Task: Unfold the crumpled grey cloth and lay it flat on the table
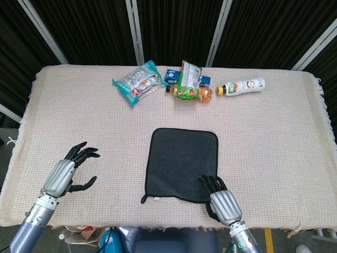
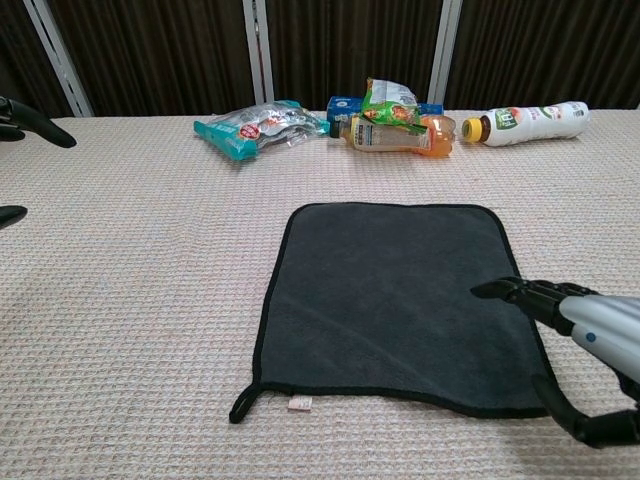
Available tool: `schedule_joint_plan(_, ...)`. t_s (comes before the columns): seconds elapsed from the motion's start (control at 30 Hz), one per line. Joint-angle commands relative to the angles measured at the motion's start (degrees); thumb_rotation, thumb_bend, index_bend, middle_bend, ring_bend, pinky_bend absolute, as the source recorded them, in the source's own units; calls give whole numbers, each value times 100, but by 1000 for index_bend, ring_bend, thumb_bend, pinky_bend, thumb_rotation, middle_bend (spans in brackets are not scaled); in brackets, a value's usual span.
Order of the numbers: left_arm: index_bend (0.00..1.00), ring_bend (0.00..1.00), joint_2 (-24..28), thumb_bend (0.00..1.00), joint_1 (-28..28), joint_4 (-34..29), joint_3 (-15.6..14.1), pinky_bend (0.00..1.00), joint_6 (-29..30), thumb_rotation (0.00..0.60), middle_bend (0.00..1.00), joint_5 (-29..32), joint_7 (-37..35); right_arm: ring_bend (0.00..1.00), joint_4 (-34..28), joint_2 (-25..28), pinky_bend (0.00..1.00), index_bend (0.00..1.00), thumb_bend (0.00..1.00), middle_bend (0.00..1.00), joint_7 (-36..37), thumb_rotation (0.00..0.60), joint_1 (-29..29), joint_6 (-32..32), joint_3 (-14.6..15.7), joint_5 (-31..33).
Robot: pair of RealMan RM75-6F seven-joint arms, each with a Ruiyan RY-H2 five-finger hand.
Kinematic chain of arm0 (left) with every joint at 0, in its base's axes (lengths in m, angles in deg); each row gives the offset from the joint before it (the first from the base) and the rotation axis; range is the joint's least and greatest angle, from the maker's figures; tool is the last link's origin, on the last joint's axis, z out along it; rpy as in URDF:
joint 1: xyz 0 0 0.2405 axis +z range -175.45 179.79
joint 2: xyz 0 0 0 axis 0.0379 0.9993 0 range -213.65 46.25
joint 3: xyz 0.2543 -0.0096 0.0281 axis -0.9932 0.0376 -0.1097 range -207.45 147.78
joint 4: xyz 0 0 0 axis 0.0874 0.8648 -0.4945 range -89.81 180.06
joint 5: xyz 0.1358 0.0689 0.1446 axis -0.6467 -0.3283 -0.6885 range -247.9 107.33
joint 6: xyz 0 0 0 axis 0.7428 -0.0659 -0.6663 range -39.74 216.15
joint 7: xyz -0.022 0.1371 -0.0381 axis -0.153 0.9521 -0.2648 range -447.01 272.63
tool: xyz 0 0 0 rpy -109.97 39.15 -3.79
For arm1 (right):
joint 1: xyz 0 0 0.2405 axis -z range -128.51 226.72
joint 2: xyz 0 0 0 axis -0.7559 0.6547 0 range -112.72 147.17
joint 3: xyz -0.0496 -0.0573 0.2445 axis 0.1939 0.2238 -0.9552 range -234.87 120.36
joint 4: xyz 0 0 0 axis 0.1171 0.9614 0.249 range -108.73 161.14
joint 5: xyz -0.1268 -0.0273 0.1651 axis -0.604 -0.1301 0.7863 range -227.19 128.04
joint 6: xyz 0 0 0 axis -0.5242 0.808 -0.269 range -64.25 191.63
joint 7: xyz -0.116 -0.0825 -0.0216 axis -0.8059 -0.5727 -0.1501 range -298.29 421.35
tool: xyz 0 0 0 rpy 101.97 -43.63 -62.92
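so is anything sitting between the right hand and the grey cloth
Nothing visible is. The right hand is open over the near right corner of the grey cloth, which lies spread flat on the table. The snack packets and bottles sit at the far edge, well beyond the cloth.

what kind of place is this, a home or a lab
Probably a lab or robot test bench: black curtains on metal posts behind the table, and snack packets and bottles set out as props.

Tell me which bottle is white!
The white bottle lying on its side, furthest right at the table's far edge. The other bottle is orange and partly hidden under a green snack bag.
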Motion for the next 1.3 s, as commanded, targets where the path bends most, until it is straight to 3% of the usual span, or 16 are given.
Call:
schedule_joint_plan(0.03,252,18,-3,365,-7,-5,-22,37,-24,600,166,-32,12,0,-10,88,1,37,633,51,79,600,33,104,-27,-103)
schedule_joint_plan(0.13,251,19,10,368,-15,-14,-55,37,-40,600,166,-105,7,0,68,215,1,37,633,51,121,600,84,231,-65,-114)
schedule_joint_plan(0.33,245,27,131,647,-143,27,-234,62,-402,600,168,-233,121,0,157,630,1,37,633,51,644,600,209,467,-176,-96)
schedule_joint_plan(0.53,239,28,160,749,-359,72,-504,65,-1027,600,172,-337,706,0,338,813,1,37,634,51,1082,600,308,601,-130,-299)
schedule_joint_plan(0.77,232,28,-60,768,-669,145,-621,66,-1863,600,173,-33,1348,0,586,803,1,37,633,51,1325,600,390,697,-175,-338)
schedule_joint_plan(1.3,218,28,-1041,772,-1323,406,-347,66,-2752,600,175,463,1955,0,689,782,1,37,633,51,1435,600,450,717,-304,-284)
